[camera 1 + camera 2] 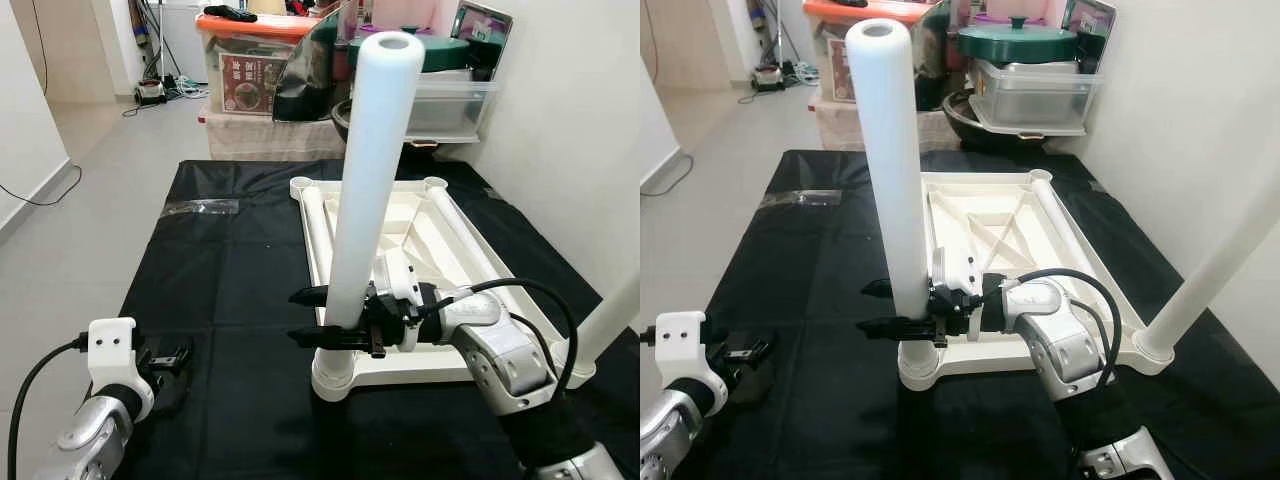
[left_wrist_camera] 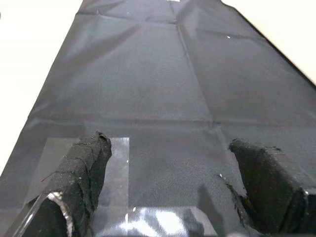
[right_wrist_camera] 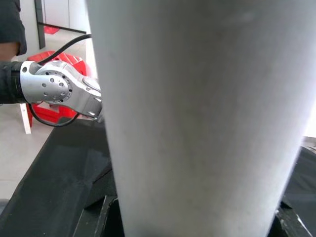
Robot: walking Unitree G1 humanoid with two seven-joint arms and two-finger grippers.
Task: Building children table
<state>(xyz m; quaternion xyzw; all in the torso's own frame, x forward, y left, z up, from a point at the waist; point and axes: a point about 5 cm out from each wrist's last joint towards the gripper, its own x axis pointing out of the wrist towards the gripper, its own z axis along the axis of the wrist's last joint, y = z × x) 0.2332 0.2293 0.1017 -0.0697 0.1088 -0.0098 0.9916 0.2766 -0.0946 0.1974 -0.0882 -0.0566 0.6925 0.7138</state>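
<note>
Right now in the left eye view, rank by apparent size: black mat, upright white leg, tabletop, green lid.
1. black mat
2. tabletop, upside down, partly hidden
3. upright white leg, held by the right end effector; it is nearer the camera, so 2 and 3 are unsure
4. green lid, far back

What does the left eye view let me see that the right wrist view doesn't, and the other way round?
Left eye view: the upside-down white tabletop on the black cloth, storage boxes behind it, and the right claw around the upright table leg, low near its corner socket.

Right wrist view: a red object on the floor beyond the left arm.

Both: the white leg, the black cloth and the left arm.
</note>
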